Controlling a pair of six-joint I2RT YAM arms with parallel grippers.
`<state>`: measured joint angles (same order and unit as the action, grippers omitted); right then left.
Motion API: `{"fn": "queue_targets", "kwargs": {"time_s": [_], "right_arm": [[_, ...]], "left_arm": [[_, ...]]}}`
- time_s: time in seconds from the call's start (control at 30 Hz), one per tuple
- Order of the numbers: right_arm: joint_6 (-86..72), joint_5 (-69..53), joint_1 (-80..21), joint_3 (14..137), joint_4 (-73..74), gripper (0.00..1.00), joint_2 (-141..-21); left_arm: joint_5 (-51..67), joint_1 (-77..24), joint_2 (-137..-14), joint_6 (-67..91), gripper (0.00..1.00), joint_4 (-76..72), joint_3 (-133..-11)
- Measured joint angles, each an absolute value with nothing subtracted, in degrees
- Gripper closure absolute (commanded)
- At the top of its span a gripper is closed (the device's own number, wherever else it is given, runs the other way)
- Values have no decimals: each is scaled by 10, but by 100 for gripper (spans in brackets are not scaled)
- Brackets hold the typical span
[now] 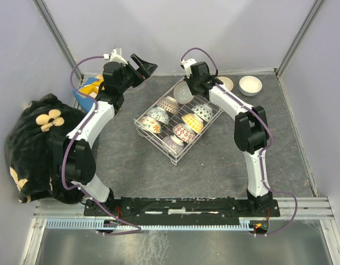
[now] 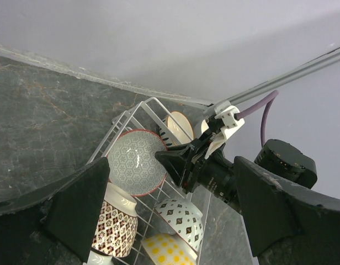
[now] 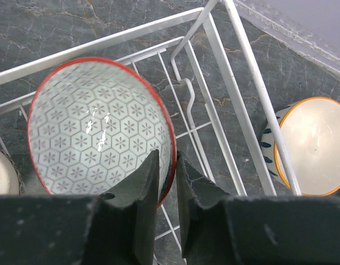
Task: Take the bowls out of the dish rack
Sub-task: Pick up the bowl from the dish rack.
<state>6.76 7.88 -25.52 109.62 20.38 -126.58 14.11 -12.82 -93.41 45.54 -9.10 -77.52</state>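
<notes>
Top view first: the dish rack (image 1: 173, 155) is sitting skewed in the middle of the desk (image 1: 131, 165), one corner pointing at the arm bases and dark surface showing all round it. The bowls (image 1: 168, 104) are packed inside it. The right claw (image 1: 186, 84) is reaching down at the far corner, onto the hexagon-patterned bowl (image 1: 182, 93). The left claw (image 1: 145, 63) is hanging wide open beyond the rack's left side, apart from it and near the back wall (image 1: 175, 33). By the far right corner a white bowl (image 1: 250, 85) and an orange-rimmed bowl (image 1: 227, 83) are resting on the desk, the latter just beside the right arm. A black plush (image 1: 35, 143) is crowding the left edge, with a blue-and-yellow thing (image 1: 88, 88) behind the left arm.

Left wrist view: both fingers are standing far apart, gripping nothing, framing the rack's far end. The hexagon-patterned bowl is standing on edge there, with the right claw's black body at its rim and a purple cable (image 2: 264, 110) looping behind.

Right wrist view: one finger is sitting inside the bowl's red rim and the other outside, with only a narrow slot between. Whether they're squeezing, I can't tell. The rack's corner wires are running just beyond, with the orange-rimmed bowl outside them.
</notes>
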Motion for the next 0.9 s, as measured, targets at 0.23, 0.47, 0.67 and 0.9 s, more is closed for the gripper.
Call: {"fn": "queue_targets", "kwargs": {"time_s": [0.23,0.47,0.67,0.9], "right_arm": [[61,79,-253,1109,220,88,-1267],[54,92,-253,1112,226,99,-1267],[38,96,-252,1117,238,99,-1267],[-10,72,-233,1113,234,99,-1264]], "left_arm": [[141,-128,-934,455,0,-91,-775],[141,-128,-934,456,1,-91,-775],[141,-128,-934,455,0,-91,-775],[141,-128,-934,455,0,-91,-775]]}}
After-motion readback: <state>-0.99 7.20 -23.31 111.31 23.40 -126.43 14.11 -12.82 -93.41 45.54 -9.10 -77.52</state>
